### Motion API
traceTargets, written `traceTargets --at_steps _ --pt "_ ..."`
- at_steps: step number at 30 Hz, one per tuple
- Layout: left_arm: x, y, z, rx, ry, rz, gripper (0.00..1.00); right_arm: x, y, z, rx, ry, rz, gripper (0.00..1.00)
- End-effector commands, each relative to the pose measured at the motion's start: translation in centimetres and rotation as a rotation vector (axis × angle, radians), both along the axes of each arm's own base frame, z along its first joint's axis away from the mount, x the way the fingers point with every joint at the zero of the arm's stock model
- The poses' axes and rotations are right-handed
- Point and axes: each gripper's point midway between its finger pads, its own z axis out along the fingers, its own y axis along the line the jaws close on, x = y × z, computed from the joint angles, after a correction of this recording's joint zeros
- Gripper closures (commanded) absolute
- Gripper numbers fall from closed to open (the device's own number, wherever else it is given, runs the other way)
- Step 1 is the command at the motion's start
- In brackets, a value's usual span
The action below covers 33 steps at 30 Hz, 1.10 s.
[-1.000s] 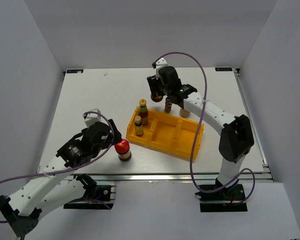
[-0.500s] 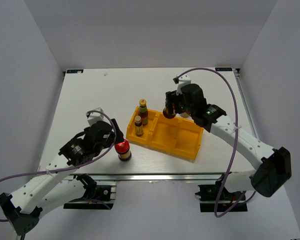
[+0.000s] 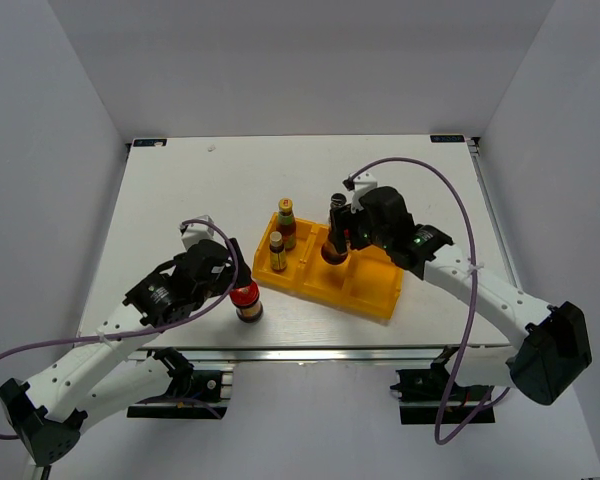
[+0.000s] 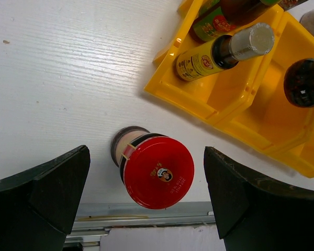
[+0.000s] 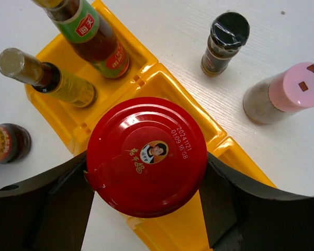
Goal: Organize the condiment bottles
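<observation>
My right gripper (image 5: 146, 175) is shut on a dark red-lidded jar (image 5: 146, 156), holding it over the middle compartment of the yellow tray (image 3: 375, 290). In the top view that jar (image 3: 334, 250) hangs at my right gripper (image 3: 336, 242). Two slim yellow-capped bottles (image 3: 286, 222) (image 3: 277, 250) stand in the tray's left compartment. A second red-lidded jar (image 4: 159, 171) stands on the table in front of the tray, under my open left gripper (image 4: 146, 185), whose fingers (image 4: 52, 193) are wide on either side of it. A dark spice jar (image 5: 225, 42) and a pink-lidded shaker (image 5: 285, 94) stand behind the tray.
The table's front edge with its metal rail (image 4: 146, 214) runs just below the second jar. The tray (image 5: 162, 78) lies at an angle. White walls close in the table on three sides.
My right arm has carried its jar from behind the tray forward to over the middle compartment. My left gripper has edged closer over the jar by the front edge.
</observation>
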Motion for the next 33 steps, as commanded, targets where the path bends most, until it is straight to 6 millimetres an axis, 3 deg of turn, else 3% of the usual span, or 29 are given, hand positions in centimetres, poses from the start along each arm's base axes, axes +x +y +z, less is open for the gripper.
traceTargets --at_steps 1,12,13,19,23,29,33 --pt "0.2 -0.5 1.0 -0.020 -0.017 -0.014 0.02 2.5 2.0 4.4 0.133 -0.158 -0.013 0.62" --pt "-1.1 -0.2 -0.6 0.001 0.053 -0.035 0.02 4.7 1.8 0.2 0.008 -0.163 -0.049 0.61" --pt "-1.2 -0.1 -1.0 0.009 0.069 -0.037 0.02 5.2 2.0 0.5 0.021 -0.185 -0.056 0.60" --pt "-2.3 -0.5 -2.3 0.002 0.126 -0.075 0.02 5.2 1.8 -1.7 -0.011 -0.176 -0.062 0.54" --pt "-2.6 -0.9 -2.6 -0.012 0.141 -0.095 0.02 5.4 1.8 -2.1 -0.001 -0.222 -0.061 0.50" --pt "-2.8 -1.8 -2.5 -0.036 0.148 -0.142 0.02 5.6 2.0 -2.6 -0.012 -0.231 -0.060 0.38" --pt "-2.9 -1.8 -2.8 -0.020 0.169 -0.144 0.02 5.4 2.2 -2.8 -0.008 -0.218 -0.058 0.16"
